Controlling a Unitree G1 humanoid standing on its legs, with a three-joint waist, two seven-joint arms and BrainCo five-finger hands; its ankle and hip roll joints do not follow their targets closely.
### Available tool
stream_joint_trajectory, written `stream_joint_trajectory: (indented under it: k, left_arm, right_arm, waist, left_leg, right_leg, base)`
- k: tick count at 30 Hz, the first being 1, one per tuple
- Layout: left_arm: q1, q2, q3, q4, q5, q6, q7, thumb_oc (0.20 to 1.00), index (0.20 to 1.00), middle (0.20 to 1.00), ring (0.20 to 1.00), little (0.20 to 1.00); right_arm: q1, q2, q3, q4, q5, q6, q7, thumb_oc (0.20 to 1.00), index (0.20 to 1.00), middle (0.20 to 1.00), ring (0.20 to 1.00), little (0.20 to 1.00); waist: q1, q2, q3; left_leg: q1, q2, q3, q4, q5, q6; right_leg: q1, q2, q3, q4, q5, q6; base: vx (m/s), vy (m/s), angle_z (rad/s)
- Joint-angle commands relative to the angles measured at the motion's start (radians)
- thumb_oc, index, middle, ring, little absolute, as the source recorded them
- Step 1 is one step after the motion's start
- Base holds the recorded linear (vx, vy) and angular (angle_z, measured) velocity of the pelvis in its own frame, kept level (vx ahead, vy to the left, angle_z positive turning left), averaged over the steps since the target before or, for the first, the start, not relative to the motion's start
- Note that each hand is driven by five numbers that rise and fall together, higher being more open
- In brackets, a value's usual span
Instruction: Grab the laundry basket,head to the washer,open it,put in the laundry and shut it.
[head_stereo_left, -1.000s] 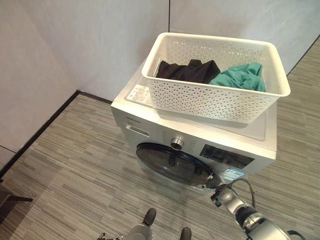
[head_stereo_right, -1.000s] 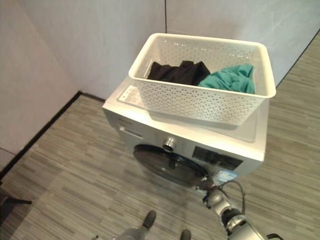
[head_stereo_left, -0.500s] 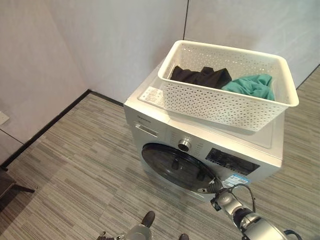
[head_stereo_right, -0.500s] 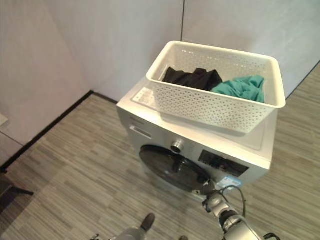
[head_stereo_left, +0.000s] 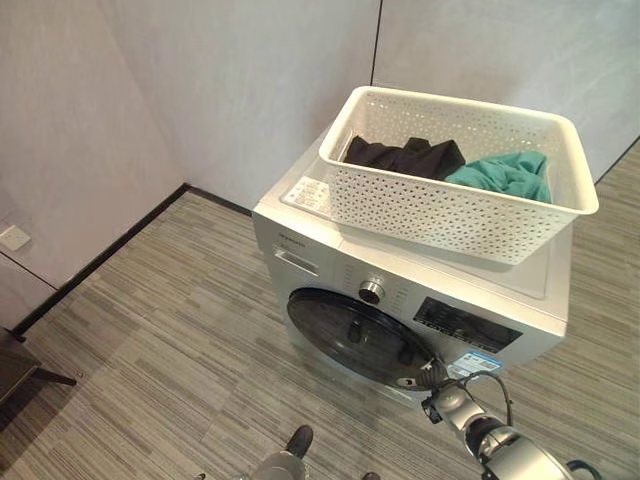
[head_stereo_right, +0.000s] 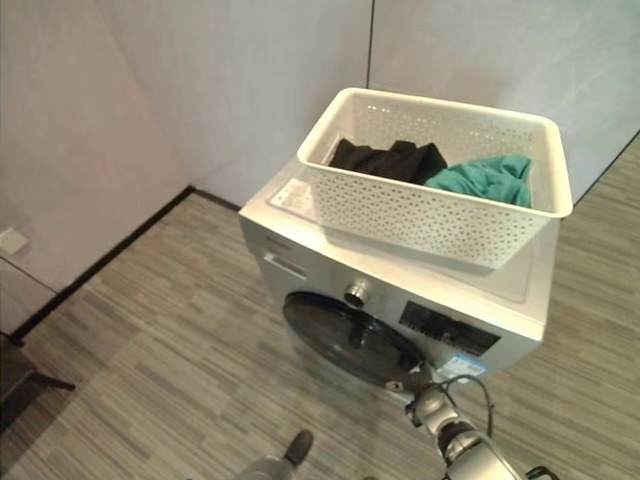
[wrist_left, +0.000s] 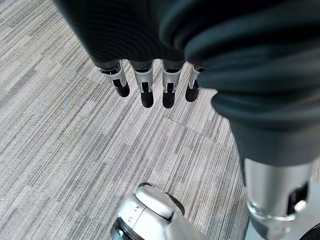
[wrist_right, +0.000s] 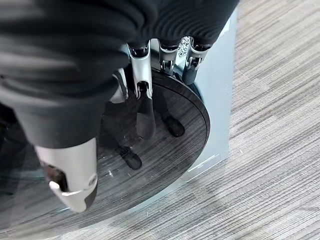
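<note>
Opening the washer is our current step. Left hand hangs idle over the floor, fingers straight, empty. Basket with laundry sits on top. Right hand touches the door edge, fingers extended, gripping nothing; next we hook the edge and pull.
</note>
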Motion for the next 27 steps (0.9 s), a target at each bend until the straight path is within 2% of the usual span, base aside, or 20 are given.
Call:
stream_joint_trajectory:
  k: [1,4,7,8,12,20,27]
  left_arm:
    - [-0.042,0.022,-0.048,0.077,-0.013,-0.014,0.038,1.000,1.000,1.000,1.000,1.000]
    - [-0.043,0.014,-0.037,0.080,-0.028,-0.011,0.045,1.000,1.000,1.000,1.000,1.000]
    - [-0.046,0.000,-0.007,0.085,-0.041,-0.008,0.042,1.000,1.000,1.000,1.000,1.000]
    - [-0.046,-0.001,-0.008,0.085,-0.041,-0.008,0.042,1.000,1.000,1.000,1.000,1.000]
    - [-0.045,-0.015,0.015,0.092,-0.047,-0.010,0.027,1.000,1.000,1.000,1.000,1.000]
    - [-0.045,-0.021,0.036,0.085,-0.079,-0.018,0.009,1.000,1.000,1.000,1.000,1.000]
    - [-0.027,-0.022,0.055,0.076,-0.133,-0.024,-0.021,1.000,1.000,1.000,1.000,1.000]
  right_arm:
    - [-0.032,0.070,-0.023,-0.108,0.000,-0.044,-0.009,1.000,1.000,1.000,1.000,1.000]
    - [0.014,0.042,-0.047,-0.234,-0.008,-0.042,-0.035,1.000,1.000,1.000,1.000,1.000]
    - [0.141,-0.014,-0.080,-0.471,-0.061,-0.047,-0.044,1.000,1.000,1.000,1.000,1.000]
    - [0.143,-0.015,-0.080,-0.474,-0.062,-0.046,-0.043,1.000,1.000,1.000,1.000,1.000]
    - [0.279,-0.075,-0.129,-0.685,-0.145,-0.055,-0.035,1.000,1.000,1.000,1.000,1.000]
    - [0.326,-0.107,-0.163,-0.751,-0.210,-0.051,-0.029,1.000,1.000,1.000,1.000,1.000]
    - [0.309,-0.115,-0.171,-0.712,-0.244,-0.042,-0.037,1.000,1.000,1.000,1.000,1.000]
  waist:
    - [0.036,-0.038,-0.023]
    - [0.012,-0.043,-0.024]
    - [-0.031,-0.051,-0.024]
    - [-0.030,-0.051,-0.024]
    - [-0.069,-0.057,-0.030]
    - [-0.094,-0.055,-0.034]
    - [-0.091,-0.044,-0.028]
  left_leg:
    - [0.018,0.001,0.000,0.000,-0.053,0.042]
    - [0.025,0.005,0.015,0.000,-0.059,0.043]
    - [0.037,0.011,0.034,0.000,-0.073,0.046]
    - [0.037,0.012,0.035,0.000,-0.073,0.046]
    - [0.051,0.021,0.056,0.000,-0.086,0.049]
    - [0.062,0.029,0.075,0.000,-0.097,0.051]
    - [0.060,0.026,0.072,0.000,-0.093,0.050]
  right_leg:
    - [0.001,-0.112,0.070,0.009,-0.036,0.073]
    - [0.000,-0.113,0.080,0.009,-0.034,0.073]
    - [-0.001,-0.114,0.099,0.009,-0.031,0.076]
    - [-0.001,-0.114,0.100,0.009,-0.031,0.076]
    - [-0.003,-0.117,0.117,0.009,-0.029,0.078]
    - [-0.005,-0.118,0.131,0.009,-0.029,0.079]
    - [-0.003,-0.118,0.129,0.009,-0.033,0.080]
  base:
    - [0.00,0.000,0.00]
    - [0.00,0.000,0.00]
    - [0.00,0.019,-0.08]
    - [0.00,0.024,-0.20]
    - [0.00,0.017,-0.18]
    - [0.00,0.007,-0.11]
    - [0.00,-0.001,0.00]
